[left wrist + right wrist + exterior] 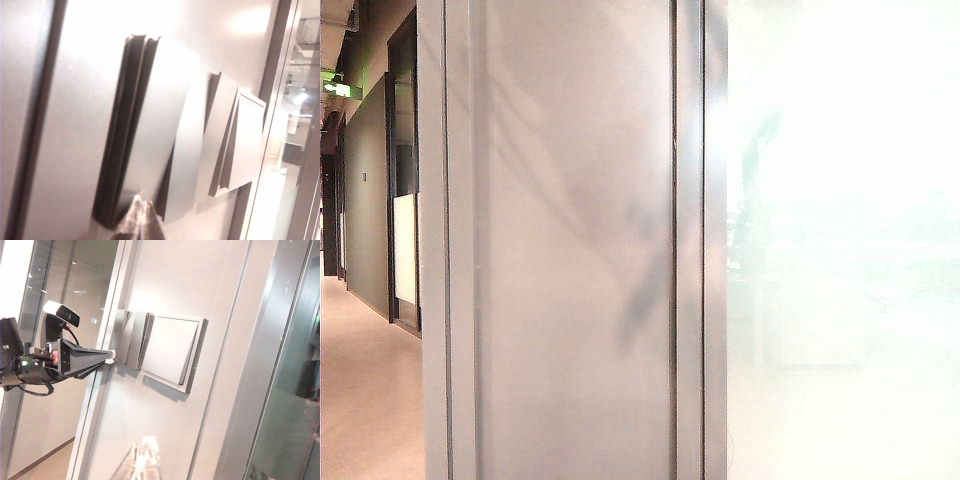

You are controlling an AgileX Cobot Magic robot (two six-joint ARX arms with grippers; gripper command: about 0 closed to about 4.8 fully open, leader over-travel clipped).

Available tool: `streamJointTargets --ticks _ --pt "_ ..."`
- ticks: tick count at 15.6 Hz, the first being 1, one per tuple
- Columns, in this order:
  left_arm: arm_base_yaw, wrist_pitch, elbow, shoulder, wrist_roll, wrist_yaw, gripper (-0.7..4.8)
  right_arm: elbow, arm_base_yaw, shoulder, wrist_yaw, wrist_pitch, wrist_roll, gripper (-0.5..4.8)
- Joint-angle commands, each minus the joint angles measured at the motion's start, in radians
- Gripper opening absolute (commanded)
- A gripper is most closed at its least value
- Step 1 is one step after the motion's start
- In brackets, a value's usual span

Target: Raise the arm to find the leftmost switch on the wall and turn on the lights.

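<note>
Right wrist view: the arm (45, 362) was seen raised, its left hand (111, 356) clenched, tip touching the leftmost switch (122, 337). A firm press was judged next. The right hand (145, 460) hovered below, its state unclear.

Office corridor: frosted glass partitions (840, 250), metal frames (690, 240), exit sign (340, 89).

Grey wall panel (220, 405) carries a row of rocker switches (167, 350). Left gripper (111, 356) tip touches the end switch (120, 337). Right gripper (142, 460) is near the wall.
</note>
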Motion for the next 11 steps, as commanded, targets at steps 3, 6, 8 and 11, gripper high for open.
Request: streamJointTargets --ticks 3,6,8,11 --pt "0.002 -0.009 0.002 -0.033 -0.060 0.185 -0.05 0.005 0.002 -0.005 -0.002 0.007 0.007 -0.01" --pt "0.002 -0.011 0.002 -0.122 -0.063 0.274 -0.06 0.005 0.002 -0.019 -0.013 0.002 0.010 -0.01" --pt "0.002 -0.078 0.002 -0.234 -0.014 0.258 -0.05 0.004 0.000 -0.066 0.006 -0.046 0.011 -0.01" --pt "0.002 -0.352 0.000 -0.402 0.264 0.087 -0.06 0.002 -0.020 -0.139 0.034 -0.223 0.008 -0.01"
